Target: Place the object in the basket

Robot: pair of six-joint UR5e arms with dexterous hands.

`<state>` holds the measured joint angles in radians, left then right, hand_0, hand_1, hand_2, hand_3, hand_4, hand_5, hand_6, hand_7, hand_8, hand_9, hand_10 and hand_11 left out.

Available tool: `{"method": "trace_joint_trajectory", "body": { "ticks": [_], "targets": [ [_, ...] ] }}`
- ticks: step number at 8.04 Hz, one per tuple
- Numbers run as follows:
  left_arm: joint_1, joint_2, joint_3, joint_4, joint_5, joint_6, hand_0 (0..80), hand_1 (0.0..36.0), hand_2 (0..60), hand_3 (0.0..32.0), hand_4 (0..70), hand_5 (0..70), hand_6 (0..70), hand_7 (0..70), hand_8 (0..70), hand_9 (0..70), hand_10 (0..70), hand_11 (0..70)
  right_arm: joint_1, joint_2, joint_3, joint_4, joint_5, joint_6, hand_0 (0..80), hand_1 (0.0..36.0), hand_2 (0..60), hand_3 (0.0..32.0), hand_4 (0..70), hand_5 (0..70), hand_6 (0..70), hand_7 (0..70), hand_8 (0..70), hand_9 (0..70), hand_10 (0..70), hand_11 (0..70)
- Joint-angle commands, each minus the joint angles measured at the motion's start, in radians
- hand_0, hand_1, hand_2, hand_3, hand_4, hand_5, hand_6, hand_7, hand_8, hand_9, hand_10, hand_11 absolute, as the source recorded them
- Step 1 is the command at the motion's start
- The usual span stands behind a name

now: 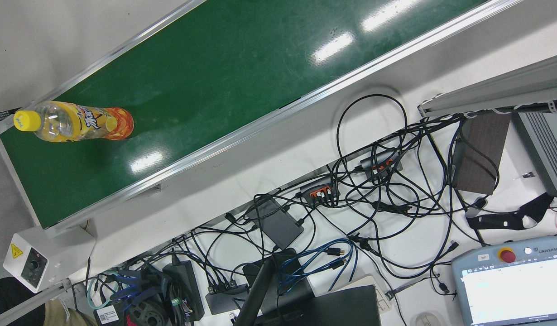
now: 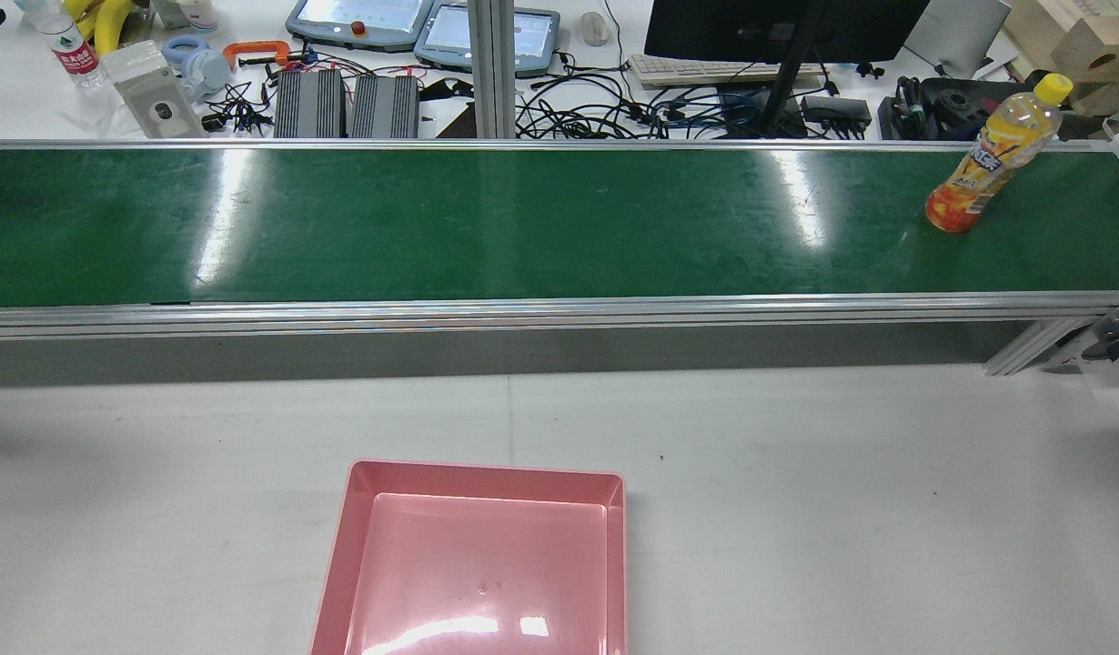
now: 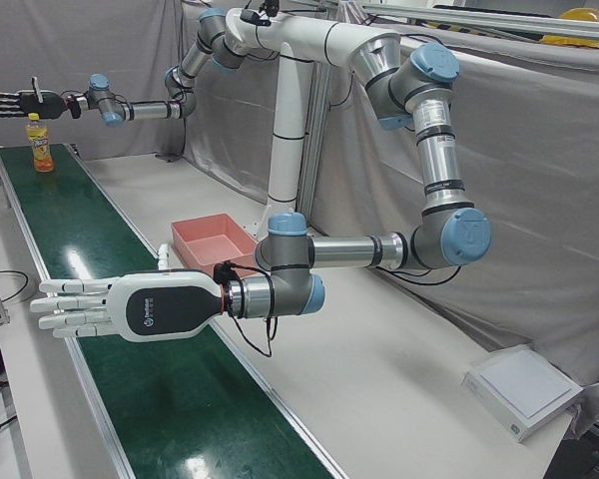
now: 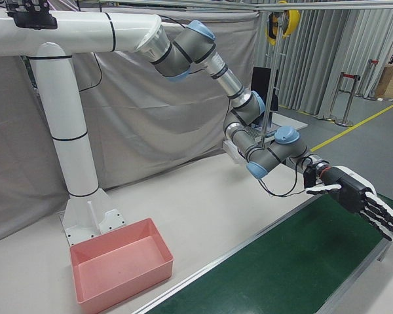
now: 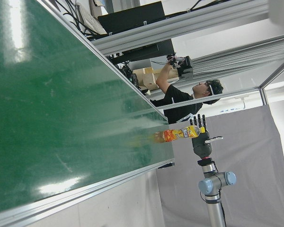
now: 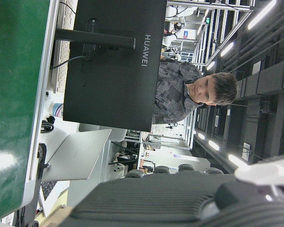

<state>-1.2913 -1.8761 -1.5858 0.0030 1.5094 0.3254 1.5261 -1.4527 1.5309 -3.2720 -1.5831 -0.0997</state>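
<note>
You hold your right hand (image 3: pixel 15 100) flat, spread and empty, with the upright bottle (image 3: pixel 41 143) just below it, seemingly staged for grasping, while your left hand (image 3: pixel 130 307), equally open and empty, idles.

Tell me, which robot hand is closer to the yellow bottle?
The black right hand, open right by the bottle. The white left hand is far down the green belt.

Conveyor belt (image 2: pixel 523 227): lying green and glossy, running across the station.
Monitor (image 2: pixel 778 27): standing behind the belt.
Cables (image 1: pixel 373 190): tangling over the white surface (image 2: pixel 796 509).
Teach pendant (image 1: pixel 514 285): lying screen-up.
</note>
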Motion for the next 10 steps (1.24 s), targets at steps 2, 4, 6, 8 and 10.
{"method": "trace_joint_trajectory", "body": {
  "ticks": [2,4,6,8,10],
  "targets": [
    [0.000,0.000,-0.014,0.003,0.000,-0.002,57.8,6.2,0.0,0.0,6.2,8.8,1.1,0.0,0.0,0.0,3.6,7.2,0.000,0.000,0.000,0.000,0.000,0.000,0.0,0.0,0.0,0.0,0.0,0.0,0.0,0.0,0.0,0.0,0.0,0.0],
    [-0.002,0.000,-0.022,0.005,0.000,-0.002,57.5,6.1,0.0,0.0,5.9,8.9,1.1,0.0,0.0,0.0,3.8,7.4,0.000,0.000,0.000,0.000,0.000,0.000,0.0,0.0,0.0,0.0,0.0,0.0,0.0,0.0,0.0,0.0,0.0,0.0],
    [-0.003,0.000,-0.026,0.003,0.000,-0.002,57.2,6.3,0.0,0.0,5.6,8.8,1.0,0.0,0.0,0.0,3.9,7.5,-0.001,0.000,0.000,0.000,0.000,0.000,0.0,0.0,0.0,0.0,0.0,0.0,0.0,0.0,0.0,0.0,0.0,0.0],
    [-0.002,0.000,-0.026,0.003,0.000,-0.002,57.3,6.2,0.0,0.0,5.8,9.0,1.1,0.0,0.0,0.0,3.8,7.4,0.000,0.000,0.000,0.000,0.000,0.000,0.0,0.0,0.0,0.0,0.0,0.0,0.0,0.0,0.0,0.0,0.0,0.0],
    [-0.005,0.000,-0.028,0.003,0.000,-0.003,57.5,6.5,0.0,0.0,5.6,8.9,1.1,0.0,0.0,0.0,3.9,7.5,0.000,0.000,0.000,0.000,0.000,0.000,0.0,0.0,0.0,0.0,0.0,0.0,0.0,0.0,0.0,0.0,0.0,0.0]
  ]
}}
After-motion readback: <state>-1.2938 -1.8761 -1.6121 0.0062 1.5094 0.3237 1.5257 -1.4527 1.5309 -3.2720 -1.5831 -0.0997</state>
